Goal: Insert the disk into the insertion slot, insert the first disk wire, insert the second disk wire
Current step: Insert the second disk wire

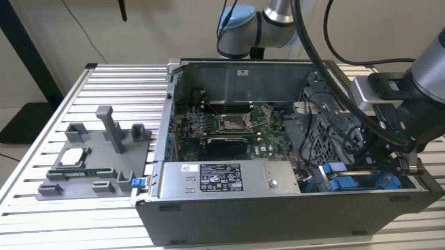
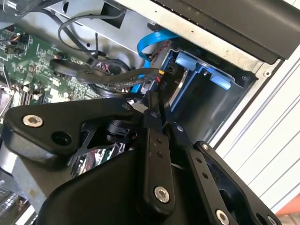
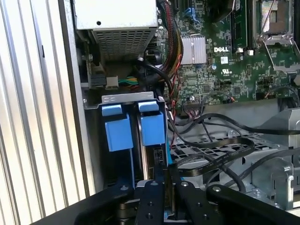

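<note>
The disk (image 3: pixel 149 161) sits on its edge inside the insertion slot (image 3: pixel 123 99), at the corner of the open computer case (image 1: pixel 278 219). Only a thin strip of the disk can be seen between the blue rails. Two blue tabs (image 3: pixel 135 129) stand side by side at the mouth of the slot. In the exterior view the blue slot parts (image 1: pixel 355 179) show at the case's near corner on the exterior view's right.

The tool (image 3: pixel 161 180) hangs right over the slot. Its two black fingers (image 2: pixel 153 140) are pressed close together and pinch something small and dark at their tips. I cannot tell for sure what that thing is. A flat black wire (image 3: pixel 215 152) loops just beside the tool, and in the second wrist view a black wire (image 2: pixel 108 75) runs to the finger tips. A blue flat wire (image 2: pixel 150 44) curves down near the slot.

Beside the slot is the grey power box (image 1: pixel 219 179) with a label on it. The green board (image 1: pixel 226 125) fills the middle of the case. The case rests on a ribbed metal table (image 1: pixel 111 83). A grey tray (image 1: pixel 94 159) with small parts lies on the table toward the exterior view's left, well apart from the tool.
</note>
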`<control>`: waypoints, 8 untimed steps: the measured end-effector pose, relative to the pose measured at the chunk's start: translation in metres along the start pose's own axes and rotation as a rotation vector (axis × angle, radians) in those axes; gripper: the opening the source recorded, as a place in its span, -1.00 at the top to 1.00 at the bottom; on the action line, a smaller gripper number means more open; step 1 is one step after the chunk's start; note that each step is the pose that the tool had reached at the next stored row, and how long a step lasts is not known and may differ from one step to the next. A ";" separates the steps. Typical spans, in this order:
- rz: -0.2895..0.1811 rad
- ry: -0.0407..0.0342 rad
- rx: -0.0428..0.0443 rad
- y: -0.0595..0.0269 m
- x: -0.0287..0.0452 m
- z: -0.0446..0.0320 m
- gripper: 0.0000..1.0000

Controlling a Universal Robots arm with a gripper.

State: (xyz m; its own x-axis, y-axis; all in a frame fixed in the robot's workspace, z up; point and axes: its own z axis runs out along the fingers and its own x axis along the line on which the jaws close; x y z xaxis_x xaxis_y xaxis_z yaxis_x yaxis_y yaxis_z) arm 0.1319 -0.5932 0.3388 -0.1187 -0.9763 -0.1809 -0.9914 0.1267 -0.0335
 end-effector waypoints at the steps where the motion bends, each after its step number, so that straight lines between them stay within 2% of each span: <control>1: 0.000 0.0001 0.0001 0.0000 0.0000 0.0004 1.00; 8: 0.001 0.0007 0.0002 0.0002 0.0008 0.0042 1.00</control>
State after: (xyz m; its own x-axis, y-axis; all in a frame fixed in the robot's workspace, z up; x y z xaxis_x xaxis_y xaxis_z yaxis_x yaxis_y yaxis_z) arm 0.1319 -0.5931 0.3345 -0.1195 -0.9763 -0.1802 -0.9913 0.1275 -0.0336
